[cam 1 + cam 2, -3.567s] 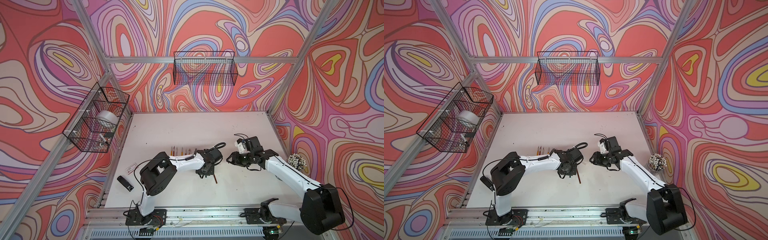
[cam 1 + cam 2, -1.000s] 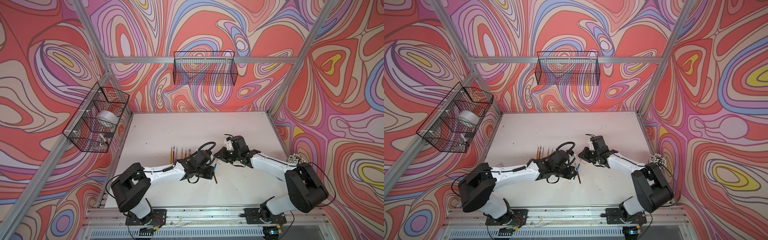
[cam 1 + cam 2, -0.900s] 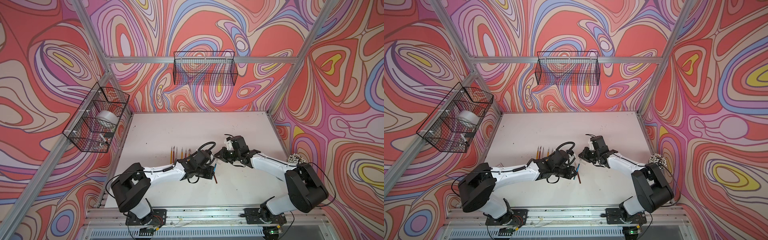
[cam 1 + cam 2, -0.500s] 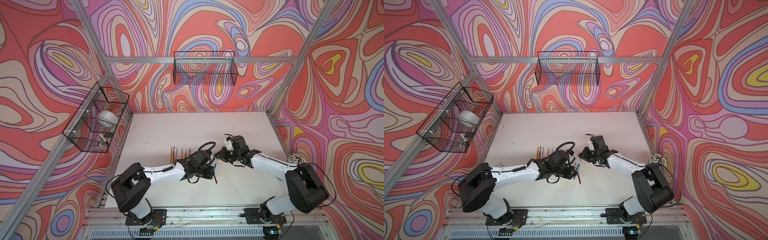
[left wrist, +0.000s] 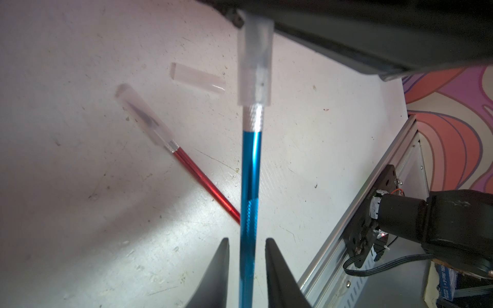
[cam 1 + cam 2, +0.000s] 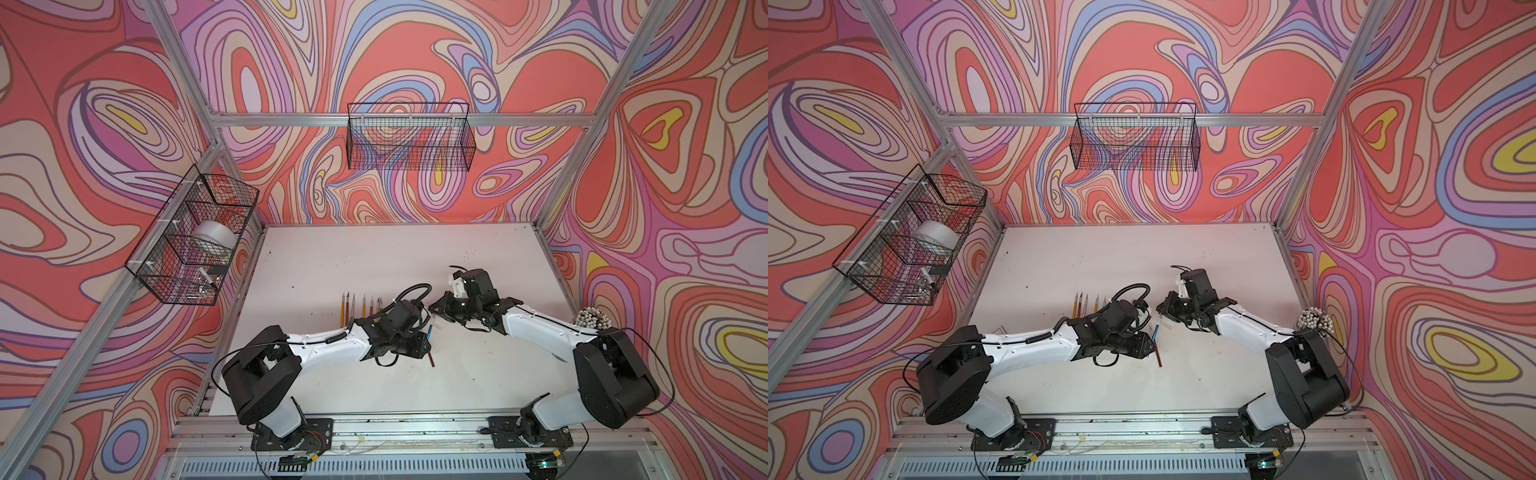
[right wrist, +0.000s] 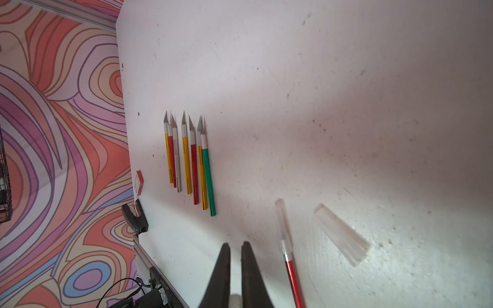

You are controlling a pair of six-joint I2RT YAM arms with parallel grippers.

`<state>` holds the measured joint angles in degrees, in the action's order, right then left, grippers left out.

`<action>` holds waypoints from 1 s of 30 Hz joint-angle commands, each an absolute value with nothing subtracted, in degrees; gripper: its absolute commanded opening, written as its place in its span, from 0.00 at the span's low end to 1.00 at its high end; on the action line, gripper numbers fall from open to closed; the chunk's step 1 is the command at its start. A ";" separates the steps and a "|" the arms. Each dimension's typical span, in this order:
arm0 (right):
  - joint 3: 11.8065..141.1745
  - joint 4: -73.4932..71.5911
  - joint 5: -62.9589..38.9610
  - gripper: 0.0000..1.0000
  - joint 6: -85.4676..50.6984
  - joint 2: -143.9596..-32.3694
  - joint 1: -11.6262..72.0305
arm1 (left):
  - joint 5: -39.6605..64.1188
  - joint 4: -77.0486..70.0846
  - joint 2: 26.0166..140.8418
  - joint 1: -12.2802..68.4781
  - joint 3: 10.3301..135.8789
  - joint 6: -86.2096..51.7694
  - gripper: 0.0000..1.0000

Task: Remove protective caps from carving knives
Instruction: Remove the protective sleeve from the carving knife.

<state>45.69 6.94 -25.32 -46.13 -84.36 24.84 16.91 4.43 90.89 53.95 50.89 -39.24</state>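
We're mid pull-off on the blue knife [image 5: 250, 170], and the cap isn't off yet.

Nearest the front edge of the desk [image 6: 374, 257], around the middle, the red knife [image 5: 205, 184] lies flat. The red knife's cap [image 5: 144, 117] is still on, with the blade dim through it. A loose cap [image 5: 197, 78] lies just beside that capped end, not touching. We read the red one as next in the queue.

Above those, the blue knife spans between the two arms and looks clear of the desk, crossing over the red handle. The left gripper [image 5: 245, 241] is released: its fingers stand either side of the handle's tail end with a sliver of gap on each side, no clamp. The right gripper [image 7: 234, 244] is clenched on the cap [image 5: 254, 64] at the blade end. The cap overlaps the silver collar, so it's seated or close to it. As we see it, only the cap's friction carries the knife.

Our call for the next move: the left clamps onto the handle first, then both pull apart straight along the knife's axis. With a sideways load the blade could scrape inside the cap, or the knife could slip out and land on the red one.

Farther back, left of the middle, seven bare knives [image 7: 186, 157] lie in a row with their blades toward the far edge. That's the done pile, and we think the blue one belongs there once it's bare.
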 commanded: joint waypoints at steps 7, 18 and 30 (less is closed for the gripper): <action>46.32 7.12 -23.61 0.03 -45.88 -82.36 25.16 | 18.59 2.77 91.61 53.61 51.09 -38.68 0.05; 47.53 7.99 -18.61 0.01 -47.94 -82.30 25.09 | 18.66 2.80 89.40 53.61 48.00 -37.64 0.02; 50.07 10.13 -16.47 0.00 -45.69 -82.19 22.27 | 19.95 2.86 87.22 53.64 44.96 -37.19 0.00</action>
<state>47.88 11.38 -21.96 -47.40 -83.29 24.62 17.98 -1.26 88.49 53.52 46.98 -37.69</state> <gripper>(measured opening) 0.095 0.097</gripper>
